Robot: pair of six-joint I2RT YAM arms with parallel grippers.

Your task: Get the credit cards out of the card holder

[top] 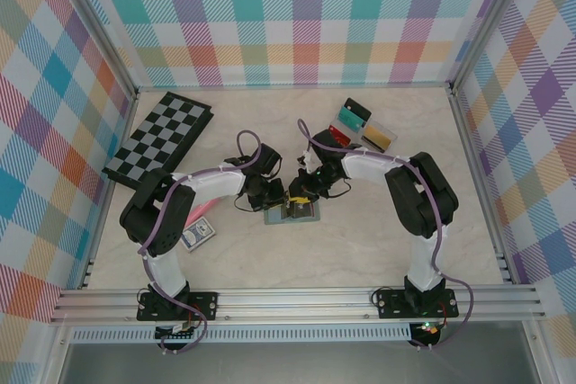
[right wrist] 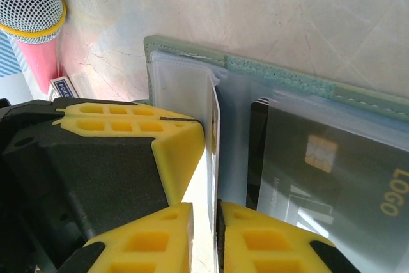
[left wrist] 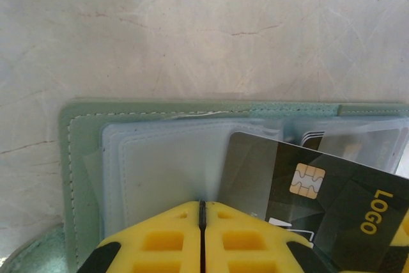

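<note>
The grey-green card holder (top: 274,218) lies open on the table under both grippers, and its stitched rim (left wrist: 77,158) and clear sleeves also appear close up. A dark credit card with a chip and the word LOGO (left wrist: 319,202) lies over the sleeves; another such card (right wrist: 332,177) sits under clear plastic. My left gripper (left wrist: 202,206) is shut, tips down on a sleeve. My right gripper (right wrist: 208,212) is closing on a thin card seen edge-on (right wrist: 215,126), standing upright out of the holder. Teal (top: 353,115), red (top: 339,137) and yellow-gold (top: 379,137) cards lie at the back right.
A checkered board (top: 157,141) lies at the back left. A blue-patterned card pack (top: 197,235) and a pink-handled mesh-headed object (right wrist: 29,1) sit just left of the holder. The left gripper's finger (right wrist: 128,129) is close beside the right one. Patterned walls enclose the table.
</note>
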